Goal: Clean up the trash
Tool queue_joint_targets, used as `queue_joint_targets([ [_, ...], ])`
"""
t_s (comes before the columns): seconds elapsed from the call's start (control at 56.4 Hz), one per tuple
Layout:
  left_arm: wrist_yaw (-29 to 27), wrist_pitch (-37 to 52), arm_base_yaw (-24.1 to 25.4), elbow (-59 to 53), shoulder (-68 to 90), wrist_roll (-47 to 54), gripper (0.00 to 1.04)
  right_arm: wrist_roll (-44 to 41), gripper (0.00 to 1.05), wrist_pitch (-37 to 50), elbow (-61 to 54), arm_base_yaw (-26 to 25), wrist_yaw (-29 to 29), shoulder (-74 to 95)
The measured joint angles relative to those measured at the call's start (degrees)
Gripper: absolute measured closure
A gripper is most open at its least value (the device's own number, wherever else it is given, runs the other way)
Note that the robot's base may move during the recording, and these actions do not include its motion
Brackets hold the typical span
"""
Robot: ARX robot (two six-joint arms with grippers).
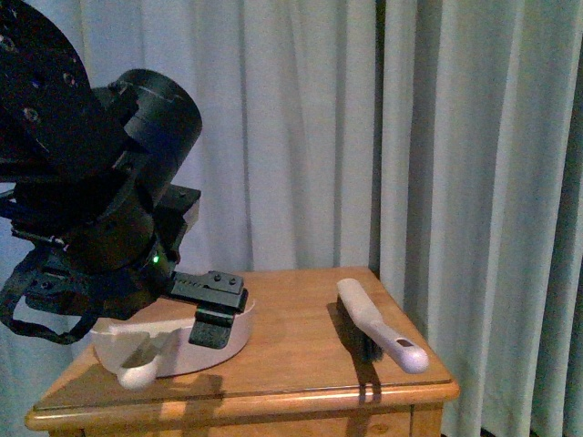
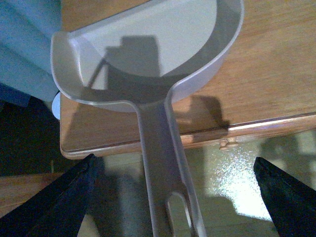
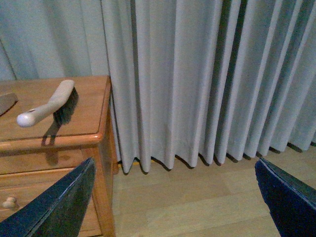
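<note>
The trash is out of view in every frame. A whitish dustpan [image 1: 168, 341] lies on the wooden table [image 1: 301, 305] at its left side, its handle sticking out over the front edge. My left gripper [image 1: 211, 309] hangs over the pan. In the left wrist view the gripper [image 2: 175, 197] is open, and the dustpan's handle [image 2: 163, 163] runs between the two dark fingers without touching them. My right gripper [image 3: 175, 197] is open over bare floor beside the table, with nothing between its fingers.
A hand brush [image 1: 378, 323] with a white handle and dark bristles lies on the table's right side, also the brush [image 3: 49, 106] in the right wrist view. Grey curtains [image 1: 455, 137] hang behind and to the right. The table has drawers with a knob [image 3: 8, 202].
</note>
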Motion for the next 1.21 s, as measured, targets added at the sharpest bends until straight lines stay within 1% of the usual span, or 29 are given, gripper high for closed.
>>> queue_joint_targets([
  [0.177, -0.6, 0.6, 1.4, 0.1, 2.9, -1.0, 0.08, 0.0, 0.07, 0.0, 0.0, 0.0, 0.0, 0.0],
  [0.923, 0.0, 1.9, 1.6, 1.4, 7.5, -1.0, 0.08, 0.0, 0.07, 0.0, 0.0, 0.0, 0.0, 0.0],
  [0.976, 0.1, 1.9, 1.6, 1.5, 7.6, -1.0, 0.14, 0.0, 0.07, 0.0, 0.0, 0.0, 0.0, 0.0],
  [1.118, 0.3, 2.1, 1.4, 1.5, 7.6, -1.0, 0.39, 0.0, 0.07, 0.0, 0.0, 0.0, 0.0, 0.0],
  [1.171, 0.4, 2.4, 1.4, 1.5, 7.6, -1.0, 0.46, 0.0, 0.07, 0.0, 0.0, 0.0, 0.0, 0.0],
  [1.206, 0.5, 2.5, 1.3, 1.5, 7.6, -1.0, 0.54, 0.0, 0.07, 0.0, 0.0, 0.0, 0.0, 0.0],
])
